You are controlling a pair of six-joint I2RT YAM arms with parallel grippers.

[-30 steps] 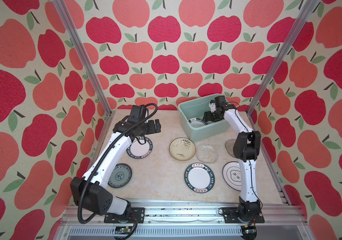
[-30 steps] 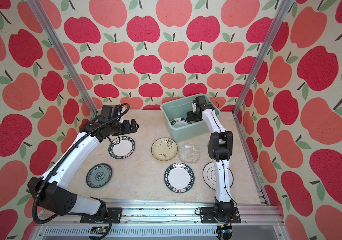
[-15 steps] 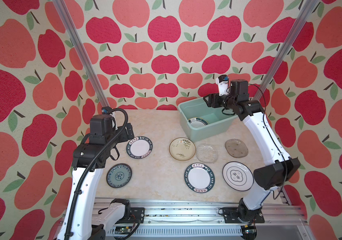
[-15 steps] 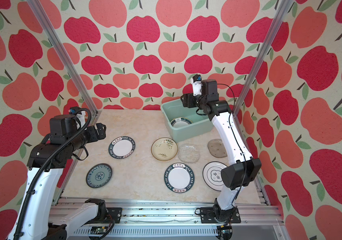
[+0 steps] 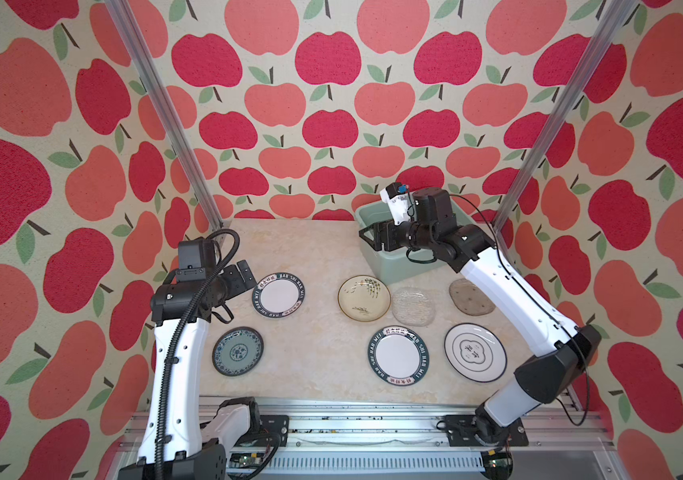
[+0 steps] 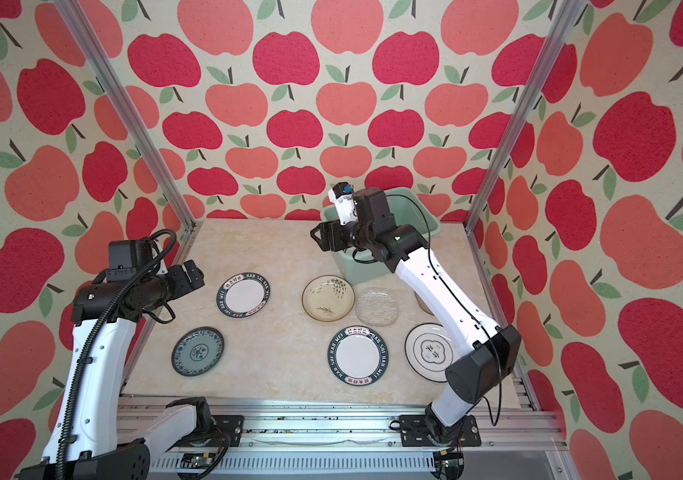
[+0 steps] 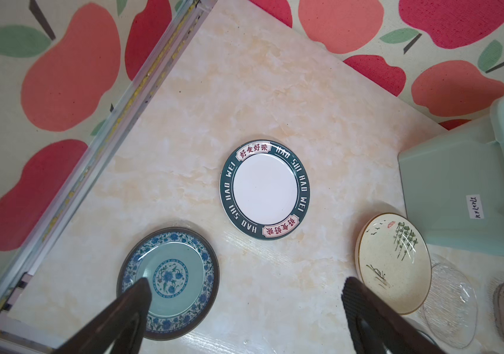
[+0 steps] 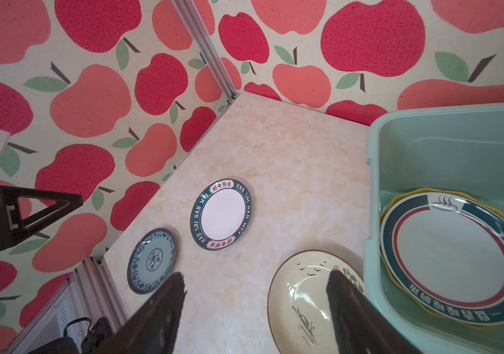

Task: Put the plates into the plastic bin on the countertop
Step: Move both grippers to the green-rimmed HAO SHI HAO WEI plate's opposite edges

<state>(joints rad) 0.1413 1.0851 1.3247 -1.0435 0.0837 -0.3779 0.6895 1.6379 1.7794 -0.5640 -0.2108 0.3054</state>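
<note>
Right pincer, jaws apart and empty, has lifted clear of the plastic bin beside it. The plate is delivered, so it is free for another.

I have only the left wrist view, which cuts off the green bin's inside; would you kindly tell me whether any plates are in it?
Observer: Yes. In the right wrist view the plastic bin holds a teal-and-red-rimmed white plate lying on a yellow plate.
Operator: Thank you. Where is the right tool?
Observer: In a top view the right tool hangs open and empty, above the bin's left rim in that view.
</note>
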